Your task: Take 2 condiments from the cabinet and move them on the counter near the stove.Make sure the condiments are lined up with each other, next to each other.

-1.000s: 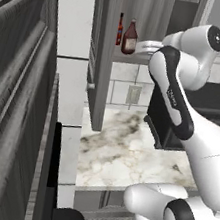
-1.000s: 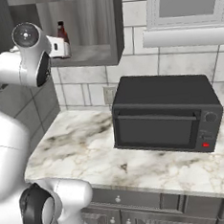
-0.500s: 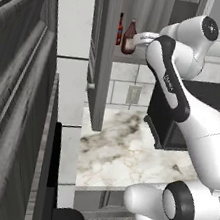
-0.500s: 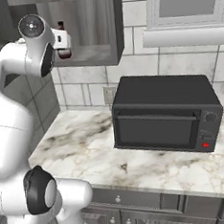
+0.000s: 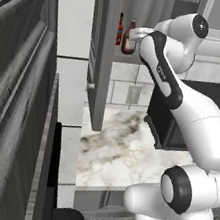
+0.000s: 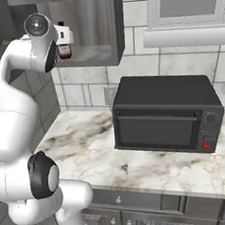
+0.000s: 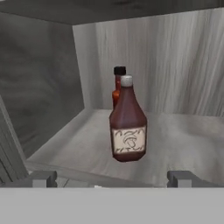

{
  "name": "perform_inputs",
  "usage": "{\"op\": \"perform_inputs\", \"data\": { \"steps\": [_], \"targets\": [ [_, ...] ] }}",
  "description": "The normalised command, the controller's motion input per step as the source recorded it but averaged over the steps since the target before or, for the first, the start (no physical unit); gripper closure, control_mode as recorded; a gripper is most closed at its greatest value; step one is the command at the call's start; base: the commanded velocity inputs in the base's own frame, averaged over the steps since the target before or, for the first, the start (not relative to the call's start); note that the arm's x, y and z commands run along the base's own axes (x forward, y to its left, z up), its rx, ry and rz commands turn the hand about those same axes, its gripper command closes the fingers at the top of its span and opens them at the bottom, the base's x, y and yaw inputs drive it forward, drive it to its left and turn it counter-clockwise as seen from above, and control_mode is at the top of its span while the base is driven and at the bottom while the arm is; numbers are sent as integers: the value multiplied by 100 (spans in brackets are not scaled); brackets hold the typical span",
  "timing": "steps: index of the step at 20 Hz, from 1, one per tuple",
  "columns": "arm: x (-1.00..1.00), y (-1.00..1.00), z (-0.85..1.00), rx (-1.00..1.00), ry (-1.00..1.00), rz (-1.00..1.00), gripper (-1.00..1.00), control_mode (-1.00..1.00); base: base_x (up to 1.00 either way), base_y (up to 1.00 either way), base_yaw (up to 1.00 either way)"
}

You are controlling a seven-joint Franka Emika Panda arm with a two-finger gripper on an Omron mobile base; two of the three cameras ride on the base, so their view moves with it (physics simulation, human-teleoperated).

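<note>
The gripper is spread wide and holds nothing; in the hand view its two dark fingertips stand well apart at the near lip of the cabinet shelf, touching no bottle. Straight ahead between them, farther in on the shelf, the squat dark red-brown bottle stands upright, its pale label facing the hand. The slimmer red bottle with black cap stands upright just behind it, mostly hidden. In the left base view the hand sits just right of the squat bottle, with the slim one farther left. Below, the counter carries a black toaster oven.
</note>
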Motion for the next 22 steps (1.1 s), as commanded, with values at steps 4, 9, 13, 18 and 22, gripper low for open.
{"op": "perform_inputs", "data": {
  "steps": [4,9,13,18,22],
  "targets": [
    [37,7,0,0,0,0,-100,-100,0,0,0],
    [38,2,0,0,0,0,-100,-100,0,0,0],
    [37,1,0,0,0,0,-100,-100,0,0,0],
    [35,0,0,0,0,0,-100,-100,0,0,0],
    [34,8,0,0,0,0,-100,-100,0,0,0]
  ]
}}
